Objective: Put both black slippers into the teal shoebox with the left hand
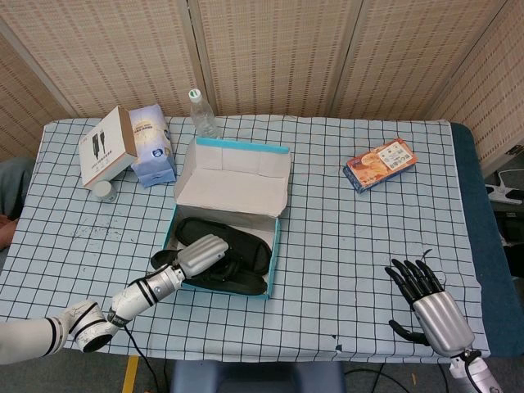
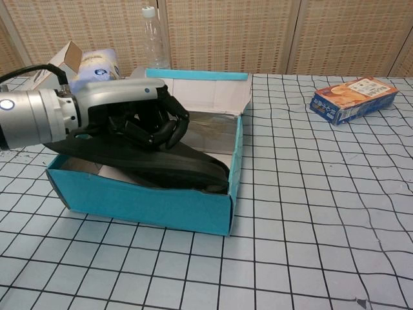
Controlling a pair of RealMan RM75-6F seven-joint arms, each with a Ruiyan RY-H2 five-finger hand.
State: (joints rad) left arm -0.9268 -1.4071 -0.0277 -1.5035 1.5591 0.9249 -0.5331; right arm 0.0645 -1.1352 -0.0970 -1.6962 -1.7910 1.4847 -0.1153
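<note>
The left hand [image 2: 139,119], fingers curled, grips a black slipper [image 2: 161,165] resting half inside the teal shoebox [image 2: 193,210]. The slipper looks light and floppy; holding mid-sole seems best. The right hand [image 1: 427,295] lies open, empty.

A teal shoebox [image 1: 275,246] is seen open near the middle of the table, its white-lined lid [image 1: 233,185] folded back and lying flat on the far side. Its outer walls [image 2: 142,205] are teal and the inside is pale. Two black slippers are found in it. One slipper [image 1: 246,244] lies flat on the box floor, lengthwise. The other slipper [image 2: 161,165] is held on top of it, tilted, its heel end passing over the box's left wall [image 1: 163,260] and its toe end resting low inside, near the front right corner. It is gripped from above, with fingers curled round its strap.
</note>
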